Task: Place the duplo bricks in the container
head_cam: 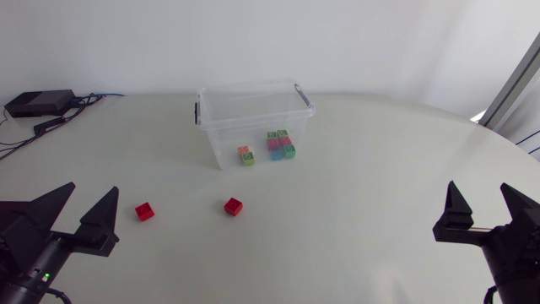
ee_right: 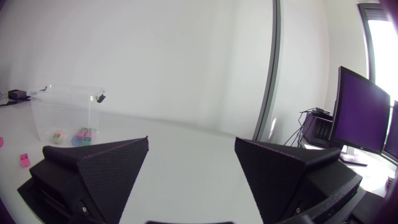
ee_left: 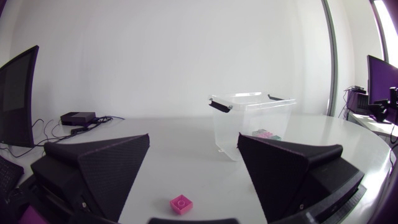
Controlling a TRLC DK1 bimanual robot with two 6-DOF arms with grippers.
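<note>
Pale surface (head_cam: 354,228), two red bricks (head_cam: 145,211) outside the container (head_cam: 221,135) — left end effector (head_cam: 91,191) and right end effector (head_cam: 480,187) wide open, empty — next, likely grasp one

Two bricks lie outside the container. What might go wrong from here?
1. The left brick is small and low, so the open left pincer may nudge it away instead of gripping it.
2. The container has tall clear walls and rim handles, so a low carry may clip the rim and shift it.
</note>
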